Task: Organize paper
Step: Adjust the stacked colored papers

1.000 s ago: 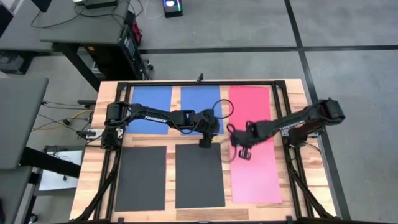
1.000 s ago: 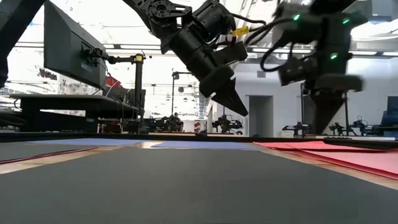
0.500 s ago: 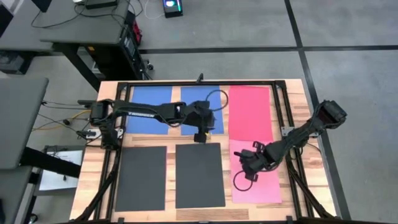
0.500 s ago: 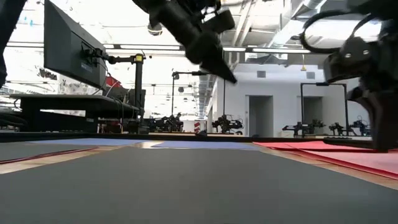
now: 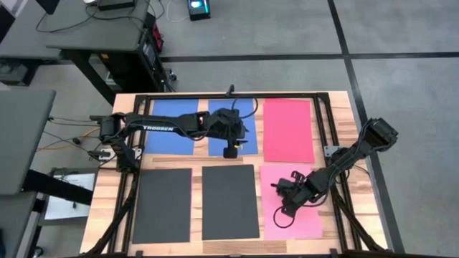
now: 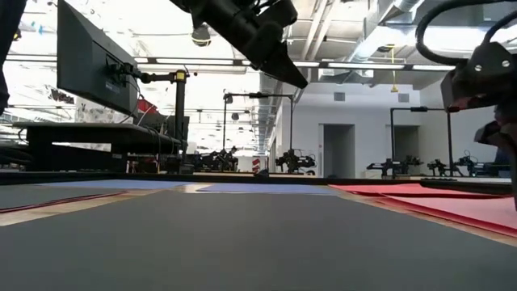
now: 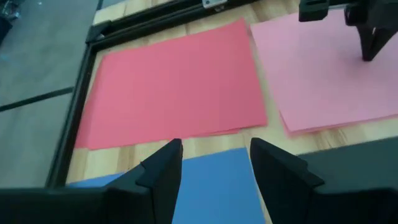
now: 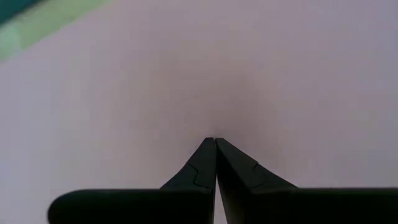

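Observation:
Six sheets of paper lie flat on the table, some with more sheets under them. Two blue sheets (image 5: 170, 125) (image 5: 231, 115) and a red one (image 5: 288, 130) are in the far row. Two dark sheets (image 5: 163, 204) (image 5: 229, 202) and a pink one (image 5: 297, 215) are in the near row. My left gripper (image 5: 231, 152) (image 7: 214, 155) hangs open and raised over the near edge of the middle blue sheet (image 7: 214, 190), holding nothing. My right gripper (image 5: 285, 192) (image 8: 215, 140) is shut, its tips down on the pink sheet (image 8: 280, 74). My right gripper presses its shut fingertips (image 8: 211, 155) onto the top face of the pink sheet, in its far half (image 7: 348, 68). The fingers come from above, pointing steeply down. The sheet lies flat.
A black metal frame (image 5: 229, 95) runs round the work area on the wooden table. A strip of bare wood (image 5: 287, 164) shows between the red and pink sheets. A cable loop (image 5: 283, 215) hangs from my right arm over the pink sheet.
My right gripper, shut, has swung toward the table's near edge and come down on the pink sheet. The sheet has slid a little toward the near edge, leaving a gap to the red sheet. My left gripper has risen and drawn back toward the far edge.

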Controlling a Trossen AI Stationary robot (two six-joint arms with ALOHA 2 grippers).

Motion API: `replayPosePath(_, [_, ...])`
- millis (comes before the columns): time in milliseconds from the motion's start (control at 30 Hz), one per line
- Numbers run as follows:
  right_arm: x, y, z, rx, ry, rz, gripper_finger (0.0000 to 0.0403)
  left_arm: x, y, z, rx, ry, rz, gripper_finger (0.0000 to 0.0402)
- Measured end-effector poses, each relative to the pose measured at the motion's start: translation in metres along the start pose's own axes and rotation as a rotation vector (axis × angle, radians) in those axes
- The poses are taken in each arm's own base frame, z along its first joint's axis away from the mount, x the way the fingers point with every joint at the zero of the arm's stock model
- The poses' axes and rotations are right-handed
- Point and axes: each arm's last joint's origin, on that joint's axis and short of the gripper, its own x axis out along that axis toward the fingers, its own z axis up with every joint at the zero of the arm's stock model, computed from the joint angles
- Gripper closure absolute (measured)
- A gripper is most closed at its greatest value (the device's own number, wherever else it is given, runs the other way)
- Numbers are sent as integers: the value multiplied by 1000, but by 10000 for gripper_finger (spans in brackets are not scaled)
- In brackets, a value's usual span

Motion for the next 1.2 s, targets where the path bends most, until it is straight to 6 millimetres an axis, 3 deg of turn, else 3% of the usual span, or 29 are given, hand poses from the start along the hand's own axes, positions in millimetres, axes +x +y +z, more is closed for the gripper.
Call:
replayPosePath(433, [-6,5,2,34,43,0,403,0,-2,-1,-6,17,-9,229])
replayPosePath(800, [-29,22,17,-71,27,-15,403,0,-2,-2,-13,27,-12,228])
replayPosePath(900, [-31,13,22,-104,18,-113,403,0,-2,-2,-14,27,-12,228])
replayPosePath(1067, [-31,-18,35,-114,71,-328,403,0,-2,-2,-14,28,-12,228])
replayPosePath(1200, [-29,-36,52,-141,98,-357,403,0,-2,-2,-14,28,-12,228])
